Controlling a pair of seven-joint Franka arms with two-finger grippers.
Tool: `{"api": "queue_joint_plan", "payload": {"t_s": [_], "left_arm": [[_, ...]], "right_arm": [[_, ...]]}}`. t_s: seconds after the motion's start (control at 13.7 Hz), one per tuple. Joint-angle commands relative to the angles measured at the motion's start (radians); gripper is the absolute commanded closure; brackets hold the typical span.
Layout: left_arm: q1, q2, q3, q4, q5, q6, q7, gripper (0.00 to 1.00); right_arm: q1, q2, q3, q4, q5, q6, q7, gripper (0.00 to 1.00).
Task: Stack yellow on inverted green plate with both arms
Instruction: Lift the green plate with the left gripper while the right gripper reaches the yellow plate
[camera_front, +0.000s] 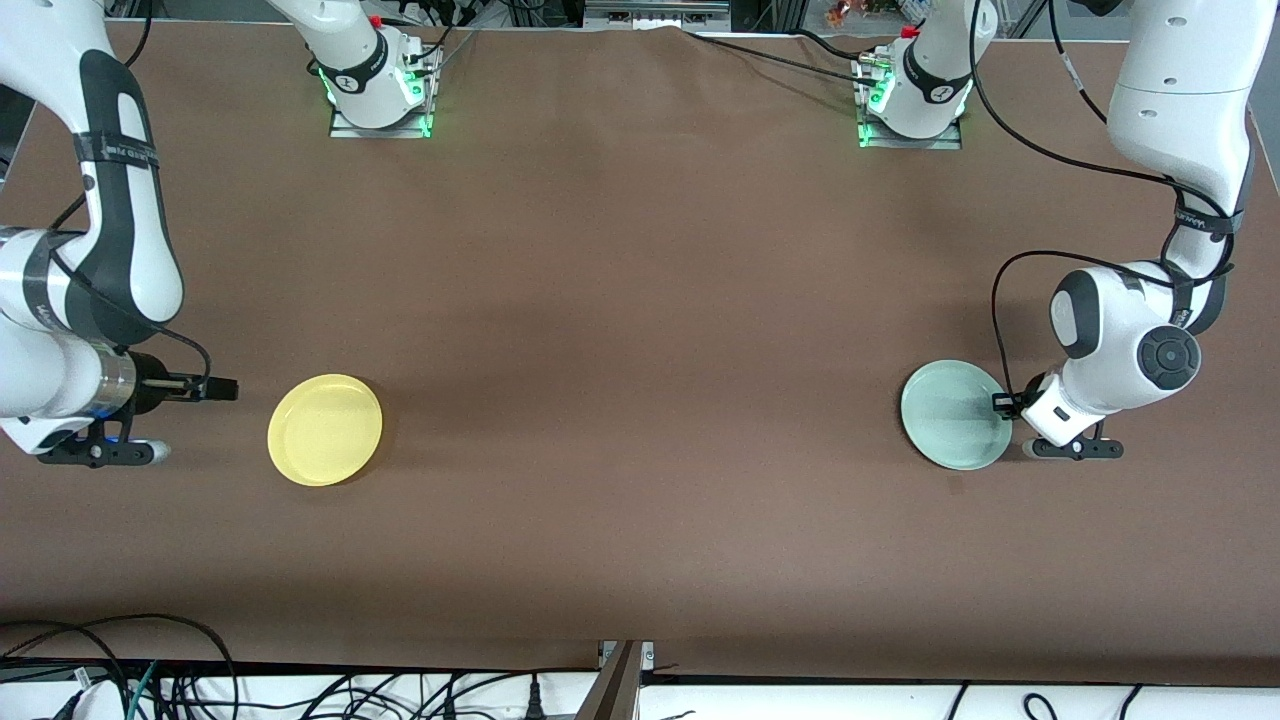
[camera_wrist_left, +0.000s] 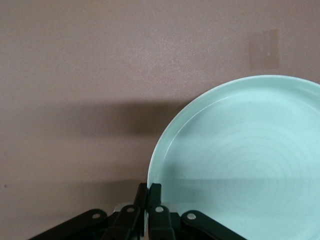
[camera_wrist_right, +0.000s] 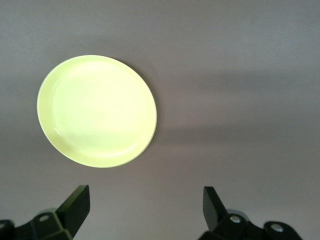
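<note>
While I watched remotely, the left gripper (camera_wrist_left: 148, 192) had its jaws pinched tight on the low rim of the green plate (camera_front: 952, 414), a smooth, round, pale mint dish lying rim-up on the matte brown surface (camera_front: 640, 350) toward the left arm's end. The right gripper (camera_wrist_right: 145, 205) hung well above the table near the right arm's end, jaws spread wide and holding nothing, beside the yellow plate (camera_front: 325, 429), glossy, shallow, circular, also rim-up.

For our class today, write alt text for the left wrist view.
The left claw is shut on the rim of the green plate, which lies right side up on the brown table. A faint tape patch shows on the table nearby.
</note>
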Motion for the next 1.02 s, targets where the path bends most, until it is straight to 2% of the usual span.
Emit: {"api": "queue_joint_plan", "payload": {"t_s": [0.0, 0.22, 0.29, 0.59, 0.66, 0.8, 0.95], "left_arm": [[-0.002, -0.009, -0.007, -0.006, 0.006, -0.011, 0.021, 1.0], [-0.015, -0.014, -0.01, 0.031, 0.02, -0.023, 0.02, 1.0], [-0.016, -0.014, -0.031, 0.064, 0.02, -0.061, 0.018, 1.0], [-0.067, -0.017, -0.049, 0.279, 0.023, -0.286, 0.015, 1.0], [-0.094, -0.017, -0.045, 0.319, 0.04, -0.328, 0.012, 1.0], [-0.136, -0.017, -0.048, 0.391, 0.162, -0.365, -0.007, 1.0], [-0.191, -0.017, -0.047, 0.427, 0.209, -0.388, -0.058, 1.0]], "right_arm": [[-0.018, 0.041, 0.008, -0.006, 0.029, 0.042, 0.011, 0.0], [-0.04, 0.086, 0.008, -0.006, 0.081, 0.068, 0.01, 0.0], [-0.04, 0.104, 0.008, -0.006, 0.083, 0.088, 0.01, 0.0], [-0.038, 0.155, 0.008, -0.021, 0.084, 0.177, 0.011, 0.0], [-0.038, 0.155, 0.008, -0.047, 0.084, 0.217, 0.01, 0.0], [-0.04, 0.156, 0.008, -0.072, 0.086, 0.269, 0.01, 0.0], [-0.043, 0.169, 0.009, -0.083, 0.104, 0.283, 0.01, 0.0]]}}
